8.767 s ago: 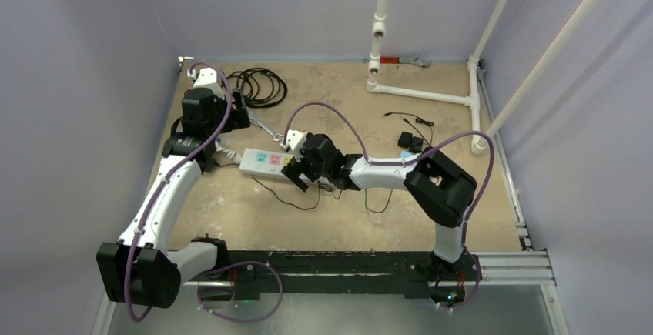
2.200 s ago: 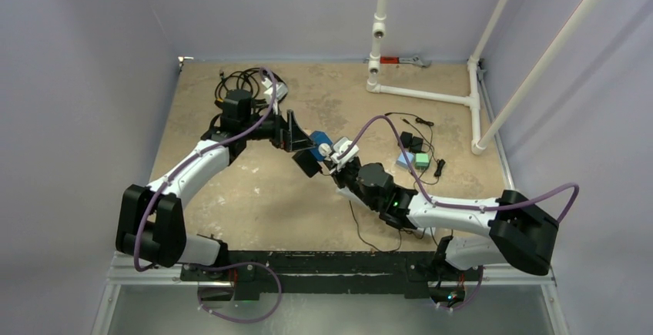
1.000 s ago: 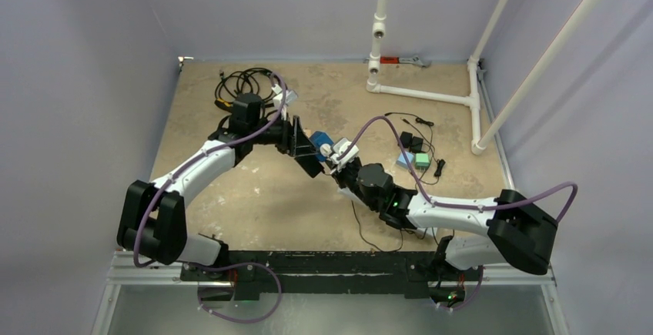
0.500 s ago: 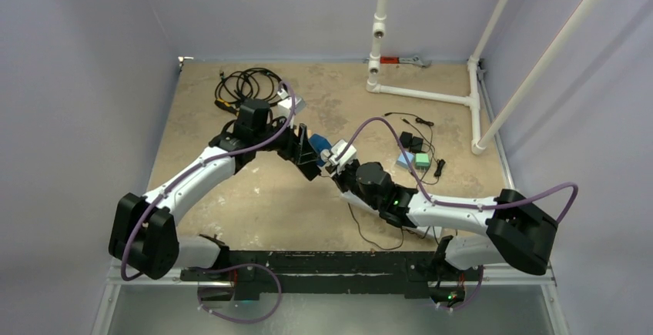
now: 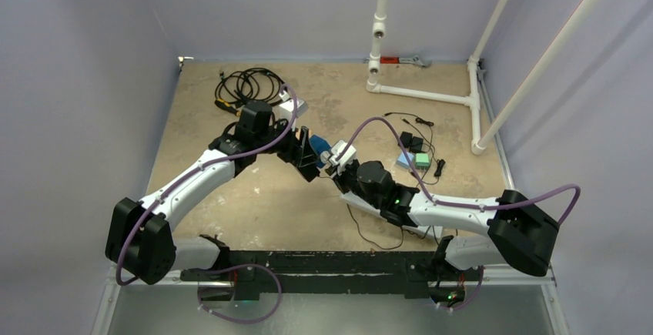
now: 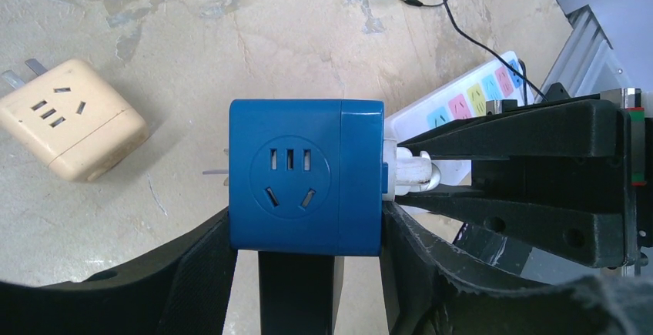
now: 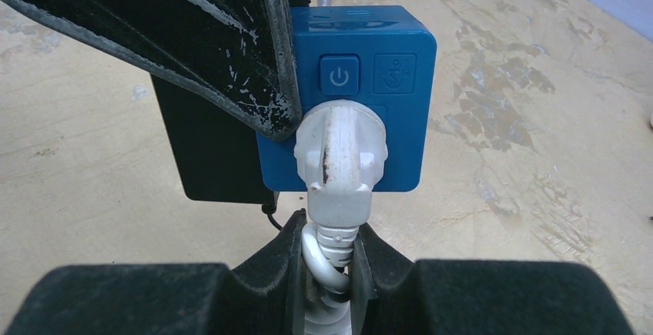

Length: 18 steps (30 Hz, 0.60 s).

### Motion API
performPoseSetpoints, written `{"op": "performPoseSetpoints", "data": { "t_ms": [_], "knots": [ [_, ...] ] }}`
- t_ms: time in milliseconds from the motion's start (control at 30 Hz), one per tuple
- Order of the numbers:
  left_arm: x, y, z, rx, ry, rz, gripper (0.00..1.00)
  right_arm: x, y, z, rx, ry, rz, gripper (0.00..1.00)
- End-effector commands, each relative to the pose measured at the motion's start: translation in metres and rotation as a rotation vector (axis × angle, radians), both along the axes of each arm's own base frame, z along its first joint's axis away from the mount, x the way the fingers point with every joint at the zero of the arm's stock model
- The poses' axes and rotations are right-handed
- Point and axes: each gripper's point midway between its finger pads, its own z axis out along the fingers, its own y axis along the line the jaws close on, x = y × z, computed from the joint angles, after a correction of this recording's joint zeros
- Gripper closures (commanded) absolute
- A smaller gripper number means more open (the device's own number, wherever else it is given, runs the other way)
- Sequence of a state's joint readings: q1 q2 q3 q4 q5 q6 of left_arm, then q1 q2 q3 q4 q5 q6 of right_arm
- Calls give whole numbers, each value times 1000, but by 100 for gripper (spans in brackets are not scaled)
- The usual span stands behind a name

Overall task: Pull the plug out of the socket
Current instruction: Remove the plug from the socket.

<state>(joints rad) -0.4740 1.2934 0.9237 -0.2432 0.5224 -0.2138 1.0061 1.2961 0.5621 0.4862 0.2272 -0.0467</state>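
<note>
Two grippers meet above the middle of the table, much as a second ago — the left arm has only edged slightly rightward. The left gripper (image 6: 305,236), half open, clamps the blue socket cube (image 6: 304,173) by its sides. Just right of it the right gripper (image 7: 329,252), nearly closed, pinches the white plug (image 7: 336,154) at its neck — the plug is still seated in the cube.

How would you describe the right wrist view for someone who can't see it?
A white plug sits pushed into a blue socket, with the right gripper shut on the plug's neck just below. A black finger of the left arm presses the socket's left side, with a sandy table behind.
</note>
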Motion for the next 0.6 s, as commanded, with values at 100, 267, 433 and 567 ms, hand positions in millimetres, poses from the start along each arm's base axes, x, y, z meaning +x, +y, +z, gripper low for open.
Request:
{"op": "performPoseSetpoints", "data": {
  "t_ms": [100,267,433,567],
  "knots": [
    [26,14,7,75,-98,99,100,6,20,84,210,-166,-20,100],
    [27,14,7,72,-93,108,100,3,29,71,139,-183,-41,100],
    [29,18,8,81,-92,133,100,0,37,63,77,-208,-68,100],
    [31,20,7,79,-85,146,100,-4,42,58,32,-236,-91,100]
  ]
}}
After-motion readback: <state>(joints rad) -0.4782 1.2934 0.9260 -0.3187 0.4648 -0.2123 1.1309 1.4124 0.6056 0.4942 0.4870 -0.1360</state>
